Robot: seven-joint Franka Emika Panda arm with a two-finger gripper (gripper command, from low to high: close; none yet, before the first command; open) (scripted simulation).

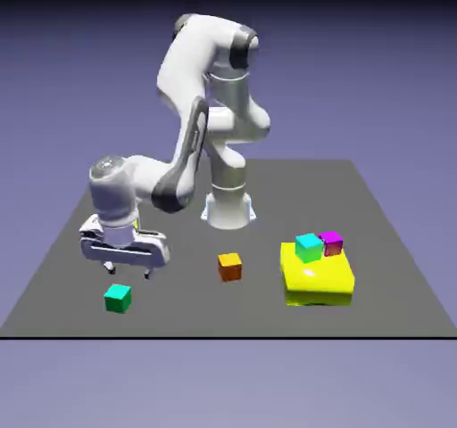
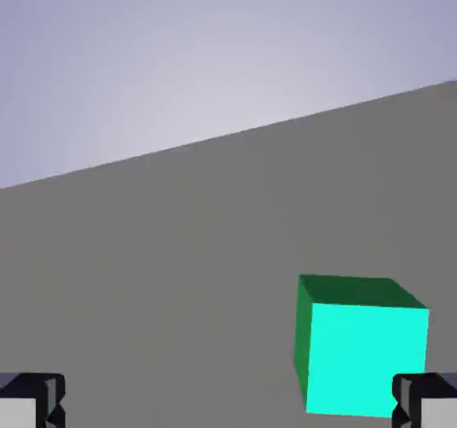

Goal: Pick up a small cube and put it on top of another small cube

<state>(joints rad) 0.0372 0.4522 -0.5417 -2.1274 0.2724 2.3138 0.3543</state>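
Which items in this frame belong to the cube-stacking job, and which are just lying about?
Part of the job:
- green cube, alone on the table, to be picked up
- orange cube, alone on the table, to be stacked on
- gripper, open, holding nothing, close to the green cube

Just lying about:
- yellow block
- cyan cube, on the yellow block
- magenta cube, on the yellow block

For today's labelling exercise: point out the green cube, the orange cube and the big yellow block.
green cube (image 1: pixel 117 299), exterior view, centre of its front face
orange cube (image 1: pixel 229 267), exterior view, centre of its front face
yellow block (image 1: pixel 318 282), exterior view, bare top surface
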